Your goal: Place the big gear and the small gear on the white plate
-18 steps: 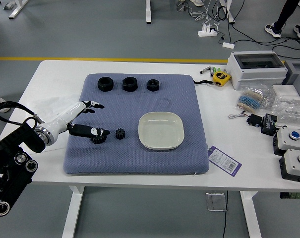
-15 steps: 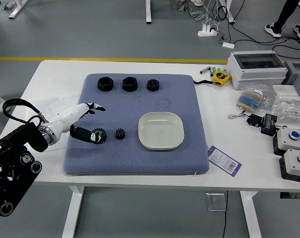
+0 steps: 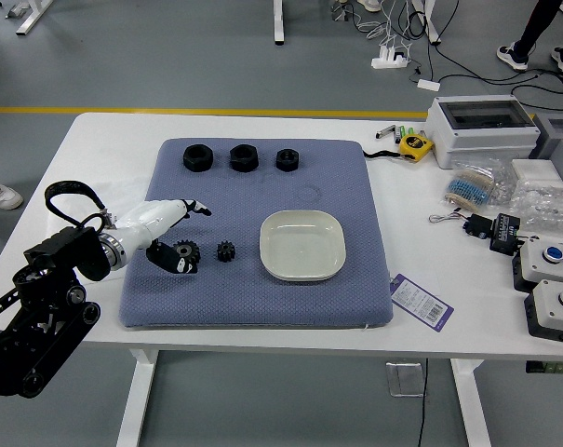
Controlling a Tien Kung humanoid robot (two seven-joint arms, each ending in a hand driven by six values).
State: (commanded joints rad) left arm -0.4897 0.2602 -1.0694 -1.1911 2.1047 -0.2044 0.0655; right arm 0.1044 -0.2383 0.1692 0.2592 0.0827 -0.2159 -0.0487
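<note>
At the big gear [image 3: 187, 248], left hand [image 3: 149, 223] spread

The head view looks from high up on the robot's side of the worktop [image 3: 476, 328], facing forward and down over it. It stands far enough back to take in the near edge with table legs [image 3: 138, 396] below, the far edge, and a wide stretch of floor [image 3: 169, 56] beyond. The mat [image 3: 244, 309] shows whole, and the white plate [image 3: 302, 246] sits near the middle of the view; the worktop's right end runs out of frame.
</note>
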